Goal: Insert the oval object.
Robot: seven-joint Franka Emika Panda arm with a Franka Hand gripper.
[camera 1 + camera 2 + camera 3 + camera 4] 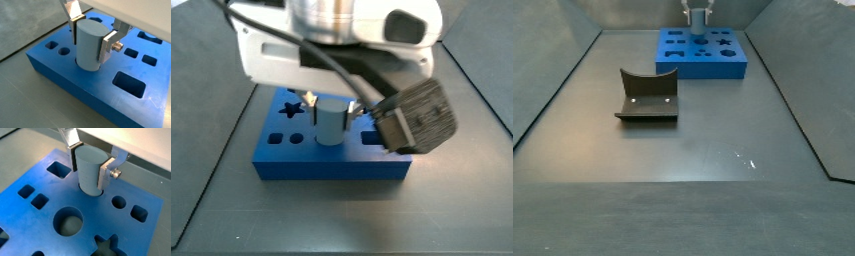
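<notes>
The oval object [88, 54] is a smooth, pale blue-grey peg standing upright. Its lower end sits in a hole in the top of the blue block [67, 80]. My gripper [90, 40] is shut on the peg, with one silver finger [107, 46] pressed on each side near its upper part. Both wrist views show this grip; the peg [88, 175] enters the block [40, 230] between the fingers of the gripper [90, 164]. In a side view the peg [330, 122] stands on the block [325, 168] under the gripper [331, 104]. How deep the peg sits is hidden.
The block's top has several other holes: a rectangular one [130, 83], a large round one [68, 223] and a star [107, 247]. The block [700, 55] stands at the far end of the grey floor. The dark fixture [647, 97] stands nearer, to its left.
</notes>
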